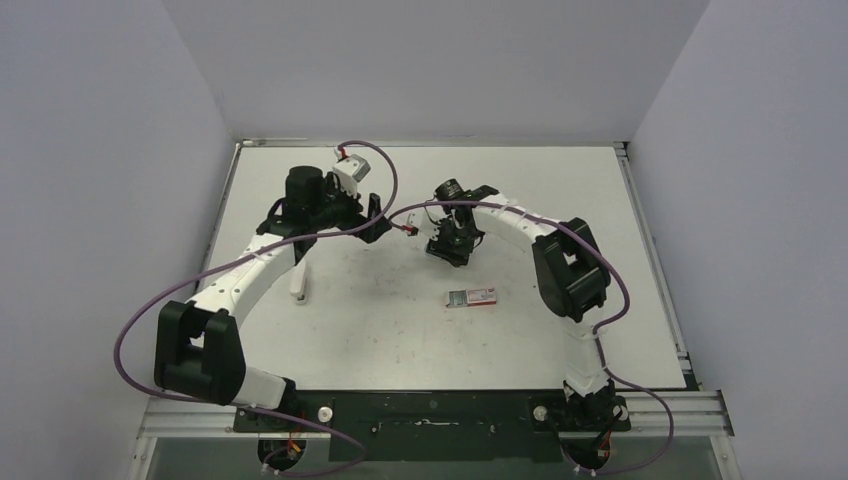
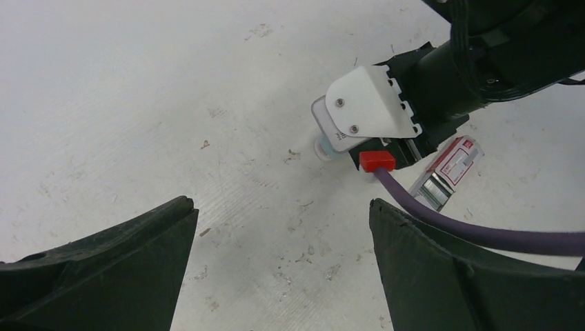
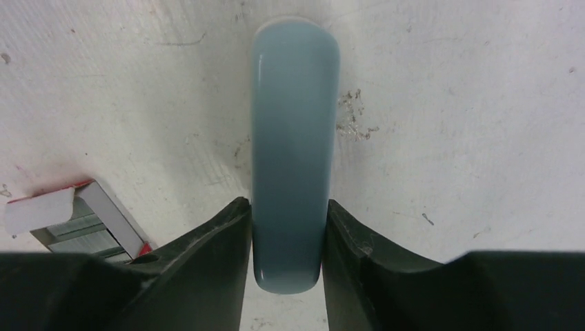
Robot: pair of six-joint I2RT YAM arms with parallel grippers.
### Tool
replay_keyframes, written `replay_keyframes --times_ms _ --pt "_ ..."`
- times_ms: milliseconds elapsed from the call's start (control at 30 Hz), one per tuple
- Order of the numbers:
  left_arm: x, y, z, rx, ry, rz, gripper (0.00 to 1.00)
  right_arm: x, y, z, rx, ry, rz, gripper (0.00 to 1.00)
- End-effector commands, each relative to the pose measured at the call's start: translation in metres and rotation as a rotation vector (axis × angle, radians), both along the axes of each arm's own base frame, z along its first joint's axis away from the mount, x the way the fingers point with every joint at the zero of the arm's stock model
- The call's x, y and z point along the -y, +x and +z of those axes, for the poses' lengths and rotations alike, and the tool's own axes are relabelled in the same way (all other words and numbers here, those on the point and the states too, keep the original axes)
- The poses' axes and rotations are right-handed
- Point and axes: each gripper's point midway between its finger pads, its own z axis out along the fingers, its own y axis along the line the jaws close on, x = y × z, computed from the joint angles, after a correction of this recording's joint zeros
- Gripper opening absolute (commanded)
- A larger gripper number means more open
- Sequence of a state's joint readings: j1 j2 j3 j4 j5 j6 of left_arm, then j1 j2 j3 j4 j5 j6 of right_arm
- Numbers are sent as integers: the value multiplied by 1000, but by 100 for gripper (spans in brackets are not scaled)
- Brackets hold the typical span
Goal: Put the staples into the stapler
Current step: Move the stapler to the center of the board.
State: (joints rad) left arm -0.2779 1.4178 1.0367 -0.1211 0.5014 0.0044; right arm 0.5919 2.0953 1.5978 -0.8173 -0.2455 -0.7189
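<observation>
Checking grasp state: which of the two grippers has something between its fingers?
The right gripper: it is opening around the pale blue stapler. The left gripper stands open over the table, holding nothing.

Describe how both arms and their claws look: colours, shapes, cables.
The left arm and right arm have white links with chunky black joint housings. A purple cable runs along each. The left claw and right claw have broad matte black fingers. The right wrist carries a white bracket with two screws and a red plug.
</observation>
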Motion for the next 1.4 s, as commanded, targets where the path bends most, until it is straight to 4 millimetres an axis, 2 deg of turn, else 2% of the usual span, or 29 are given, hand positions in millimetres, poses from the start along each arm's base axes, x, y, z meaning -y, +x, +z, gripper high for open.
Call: replay_keyframes --times_ms 0,33,167,267,367,433,600,667,800,900,1067,1200,1367 --pt "-3 21 10 63 9 45 95 -18 3 2 10 91 6 51" --pt "-3 23 8 70 18 37 96 -14 4 4 12 115 -16 60" --pt "4 32 0 86 8 10 97 3 7 21 -38 271 -104 88" --pt "17 35 -5 114 -25 -48 97 24 4 37 -53 376 -144 96" --pt "40 31 -14 152 -17 -159 96 50 -1 50 -36 440 -163 96" --pt "66 21 -26 182 37 -287 95 63 -7 58 -19 468 -169 96" --pt "117 0 -68 214 225 -610 92 97 -15 61 -9 496 -237 94" --pt "131 -1 -81 228 296 -710 88 107 -19 60 -18 501 -265 94" --pt "155 7 -94 224 330 -767 83 118 -32 56 -44 509 -296 93" --pt "167 4 -103 219 344 -826 82 122 -43 51 -65 508 -305 92" --pt "175 -19 -123 205 371 -973 81 130 -54 47 -81 503 -324 91" --pt "183 -19 -128 227 387 -995 79 135 -58 42 -90 503 -343 91" --pt "195 -19 -132 232 386 -1008 71 137 -62 37 -110 510 -359 90"
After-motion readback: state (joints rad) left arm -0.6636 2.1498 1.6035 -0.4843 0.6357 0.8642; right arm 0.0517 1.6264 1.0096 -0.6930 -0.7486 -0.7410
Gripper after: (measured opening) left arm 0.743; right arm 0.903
